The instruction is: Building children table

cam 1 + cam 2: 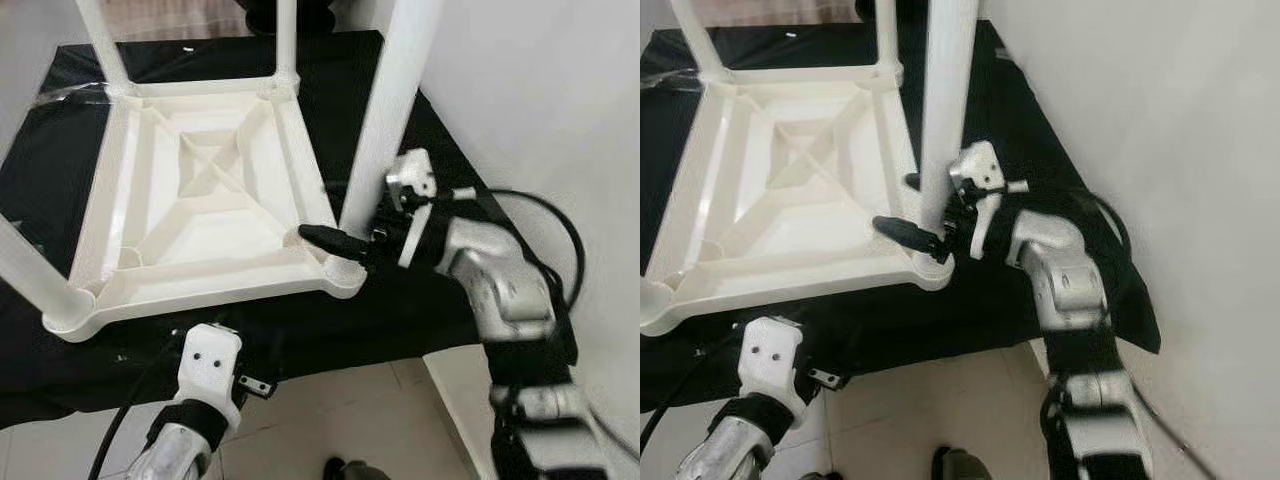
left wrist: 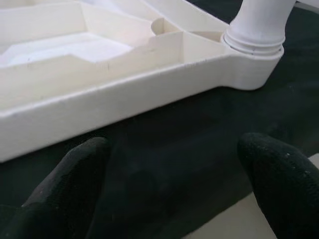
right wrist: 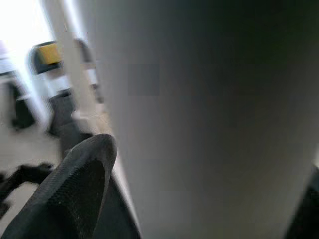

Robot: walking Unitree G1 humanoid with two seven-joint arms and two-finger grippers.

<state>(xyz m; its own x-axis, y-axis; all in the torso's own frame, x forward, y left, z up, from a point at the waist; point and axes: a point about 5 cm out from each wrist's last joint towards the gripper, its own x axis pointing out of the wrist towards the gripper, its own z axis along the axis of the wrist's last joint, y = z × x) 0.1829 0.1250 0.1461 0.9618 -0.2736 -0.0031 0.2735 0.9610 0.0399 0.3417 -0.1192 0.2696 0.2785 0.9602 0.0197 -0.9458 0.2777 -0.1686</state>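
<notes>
An upturned white table top (image 1: 200, 200) lies on a black cloth (image 1: 400, 310). The right gripper (image 1: 345, 235) is open around the near-right leg (image 1: 385, 110) by its socket; turning it upright seats it best. The left gripper (image 2: 174, 184) hovers spread apart.

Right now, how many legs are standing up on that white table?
4. Near-right leg, with the right gripper around its base; far-right leg; far-left leg; near-left leg. All stand at corners of the upturned tabletop.
</notes>
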